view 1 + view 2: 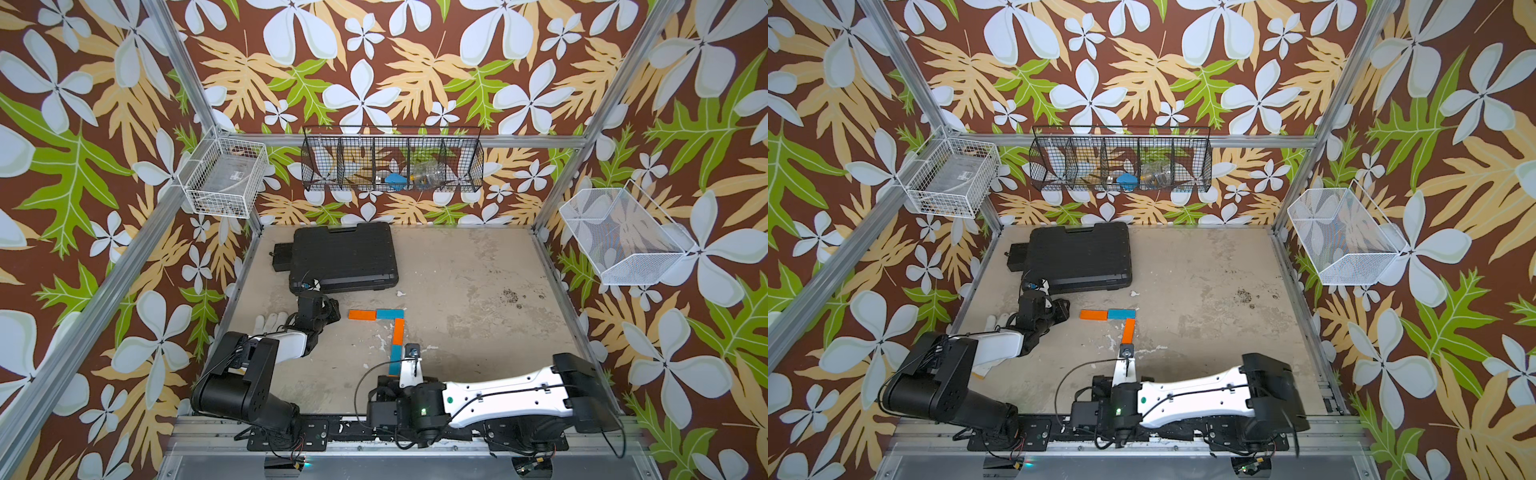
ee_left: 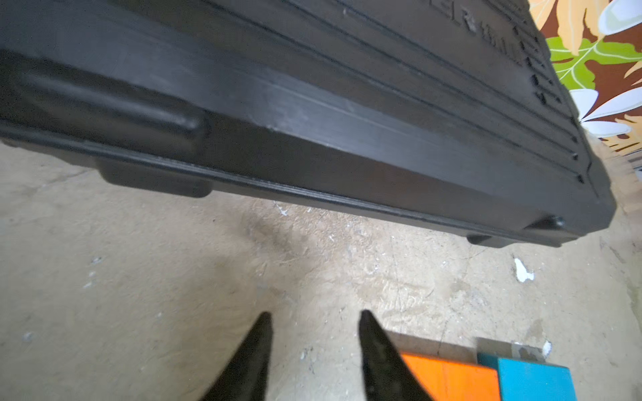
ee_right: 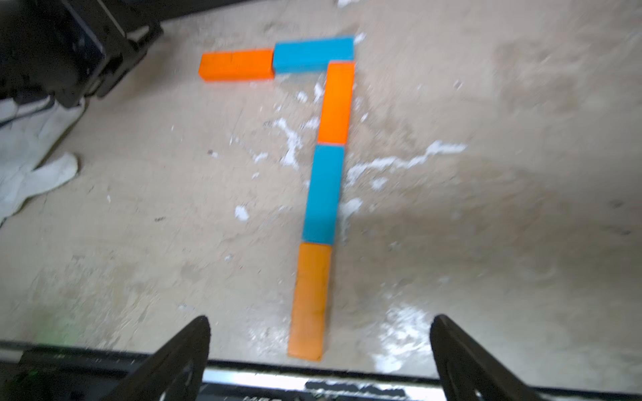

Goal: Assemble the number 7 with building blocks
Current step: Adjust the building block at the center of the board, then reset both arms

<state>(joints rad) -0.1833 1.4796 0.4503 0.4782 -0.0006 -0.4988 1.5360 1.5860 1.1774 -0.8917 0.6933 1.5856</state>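
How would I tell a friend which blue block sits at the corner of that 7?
Find the black case at the back; the number 7 lies in front of it. The corner blue block is the right half of its top stroke, lying crosswise, while the other blue block lies lengthwise in the stem.

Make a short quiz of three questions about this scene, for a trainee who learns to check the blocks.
1. True or false: the number 7 is made of five bars, two across and three down.
2. The bar at the foot of the stem is: A) orange, B) blue, C) white.
3. Fill in: the right gripper is ___ and holds nothing.
Key: 1 true; 2 A; 3 open.
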